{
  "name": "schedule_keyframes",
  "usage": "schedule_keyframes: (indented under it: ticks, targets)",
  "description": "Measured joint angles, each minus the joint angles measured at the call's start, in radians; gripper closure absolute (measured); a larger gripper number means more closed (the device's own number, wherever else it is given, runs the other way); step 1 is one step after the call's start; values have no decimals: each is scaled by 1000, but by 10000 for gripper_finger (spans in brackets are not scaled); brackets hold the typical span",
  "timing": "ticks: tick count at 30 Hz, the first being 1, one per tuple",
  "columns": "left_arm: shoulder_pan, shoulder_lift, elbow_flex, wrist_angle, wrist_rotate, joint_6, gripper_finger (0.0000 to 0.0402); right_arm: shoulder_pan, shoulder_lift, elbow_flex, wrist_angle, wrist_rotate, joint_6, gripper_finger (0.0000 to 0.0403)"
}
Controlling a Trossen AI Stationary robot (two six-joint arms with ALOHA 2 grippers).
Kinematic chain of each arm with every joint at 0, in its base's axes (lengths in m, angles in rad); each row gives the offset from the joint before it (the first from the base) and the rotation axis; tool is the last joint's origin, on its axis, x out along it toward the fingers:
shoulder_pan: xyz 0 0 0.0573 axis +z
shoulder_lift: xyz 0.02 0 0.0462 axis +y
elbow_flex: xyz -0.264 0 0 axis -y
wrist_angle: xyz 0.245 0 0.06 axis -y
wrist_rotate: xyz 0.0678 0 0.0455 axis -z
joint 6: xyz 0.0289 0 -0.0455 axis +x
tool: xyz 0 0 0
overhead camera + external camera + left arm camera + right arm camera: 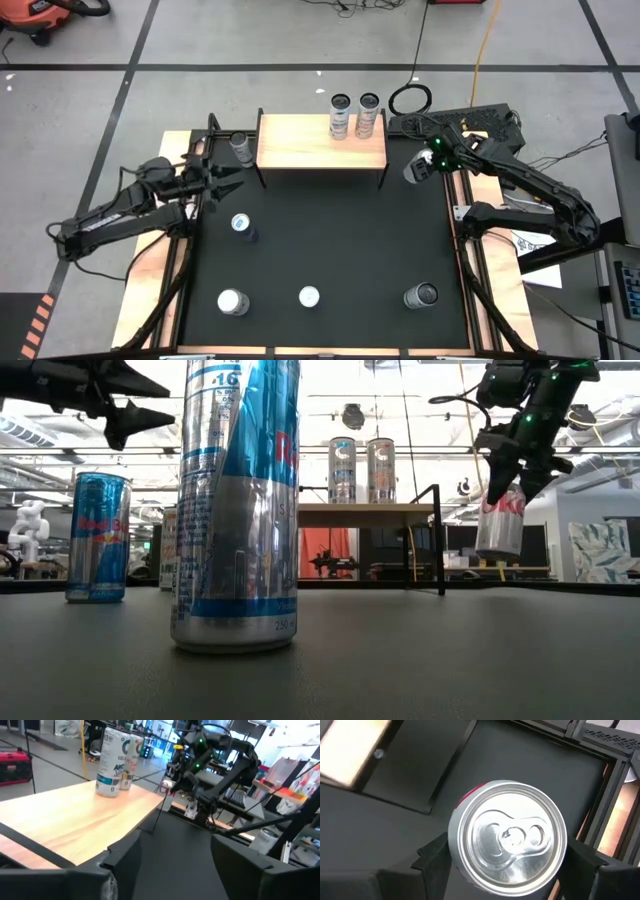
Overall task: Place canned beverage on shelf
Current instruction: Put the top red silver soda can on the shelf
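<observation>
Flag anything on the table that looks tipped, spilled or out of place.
Nothing stands out. Two silver cans stand upright on the pale wood shelf; every other can stands upright too. The right gripper holds a silver, red-labelled can upright, clear of the table, beside the shelf.

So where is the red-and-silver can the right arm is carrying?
In the high view the can hangs in the right gripper, lifted off the mat beside the shelf's right end, near the two cans standing on it.

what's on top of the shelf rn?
Two upright cans stand side by side at the back right of the shelf; the rest of its wood top shows bare. Under the top is hidden from above.
</observation>
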Motion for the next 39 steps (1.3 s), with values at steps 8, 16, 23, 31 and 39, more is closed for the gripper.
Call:
schedule_keyframes:
  ticks: [8,16,23,31,39]
  targets:
    - [0,124,0,100,36,-20,153,68,-1,117,-63,-35,22,145]
    - [0,263,0,279,36,17,153,142,-2,228,-122,-42,76,145]
    - [0,382,0,454,35,65,153,208,1,262,-117,-61,141,145]
    - [0,520,61,552,34,123,153,287,44,262,-19,-62,180,145]
    - [0,668,178,551,34,194,153,351,99,262,83,-61,161,145]
